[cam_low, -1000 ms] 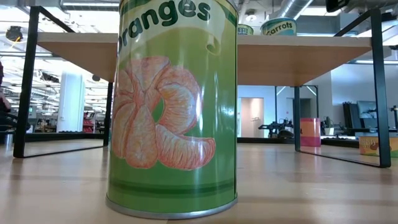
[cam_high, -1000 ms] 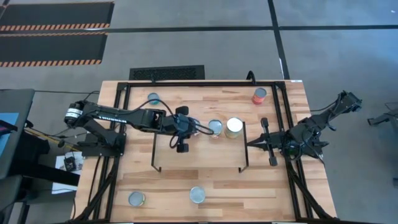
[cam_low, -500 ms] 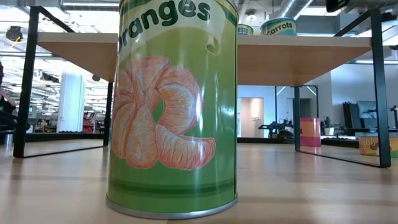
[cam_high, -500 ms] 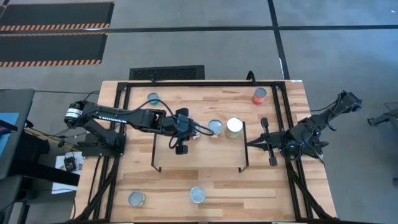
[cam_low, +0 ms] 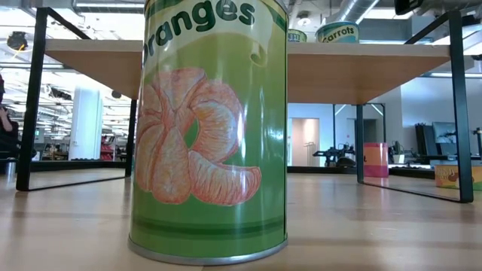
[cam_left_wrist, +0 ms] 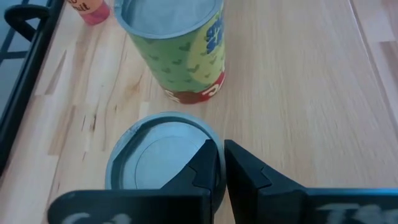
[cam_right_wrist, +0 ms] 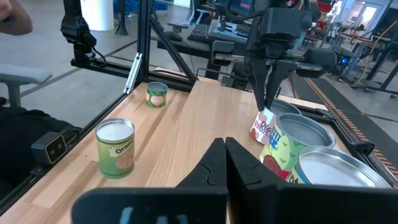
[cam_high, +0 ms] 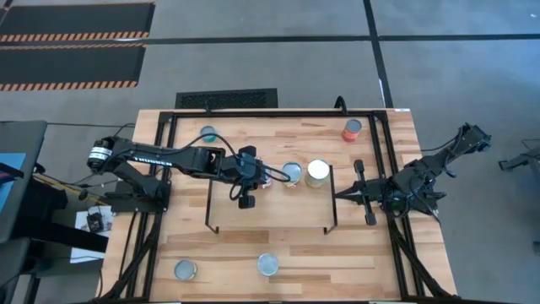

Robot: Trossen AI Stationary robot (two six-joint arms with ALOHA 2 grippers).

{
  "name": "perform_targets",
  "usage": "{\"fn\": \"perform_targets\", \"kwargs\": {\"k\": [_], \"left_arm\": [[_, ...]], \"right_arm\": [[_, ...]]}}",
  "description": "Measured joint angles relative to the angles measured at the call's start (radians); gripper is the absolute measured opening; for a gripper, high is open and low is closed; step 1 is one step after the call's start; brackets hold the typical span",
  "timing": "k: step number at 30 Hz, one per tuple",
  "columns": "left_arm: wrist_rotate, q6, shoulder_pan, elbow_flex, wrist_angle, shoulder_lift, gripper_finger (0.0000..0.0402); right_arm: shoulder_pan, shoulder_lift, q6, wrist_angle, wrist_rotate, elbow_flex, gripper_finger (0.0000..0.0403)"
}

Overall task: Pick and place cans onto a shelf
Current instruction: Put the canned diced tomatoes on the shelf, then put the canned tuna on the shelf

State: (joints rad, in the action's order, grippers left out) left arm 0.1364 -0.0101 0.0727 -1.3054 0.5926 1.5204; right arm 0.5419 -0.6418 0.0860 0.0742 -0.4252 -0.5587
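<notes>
A: Where's my left gripper [cam_high: 246, 178]?

B: Over the shelf [cam_high: 270, 211], fingers [cam_left_wrist: 205, 171] pressed together, empty. Two cans [cam_high: 292, 173] stand upright just right of it; right gripper [cam_high: 359, 192] waits, also closed.

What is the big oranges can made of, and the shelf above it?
The oranges can looks like metal: a shiny silver rim shows at its base, under a glossy green printed label. The shelf looks like pale, matte wood on thin black legs, probably metal.

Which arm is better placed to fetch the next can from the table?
Probably the left. Its hand hangs over the shelf, nearer the loose blue can. The right hand waits at the table's right edge.
</notes>
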Motion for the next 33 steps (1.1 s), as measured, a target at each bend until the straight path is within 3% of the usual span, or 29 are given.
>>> {"fn": "perform_targets", "kwargs": {"k": [10, 22, 33], "left_arm": [[-0.001, -0.003, 0.000, 0.000, -0.007, 0.000, 0.0015], [-0.026, -0.008, 0.001, -0.004, 0.001, 0.000, 0.0078], [-0.025, -0.148, 0.019, -0.213, 0.181, -0.052, 0.0080]], "right_arm": [[0.000, 0.000, 0.000, 0.000, 0.000, 0.000, 0.0005], [0.000, 0.000, 0.000, 0.001, 0.000, 0.000, 0.0004], [0.000, 0.000, 0.000, 0.003, 0.000, 0.000, 0.0006]]}}
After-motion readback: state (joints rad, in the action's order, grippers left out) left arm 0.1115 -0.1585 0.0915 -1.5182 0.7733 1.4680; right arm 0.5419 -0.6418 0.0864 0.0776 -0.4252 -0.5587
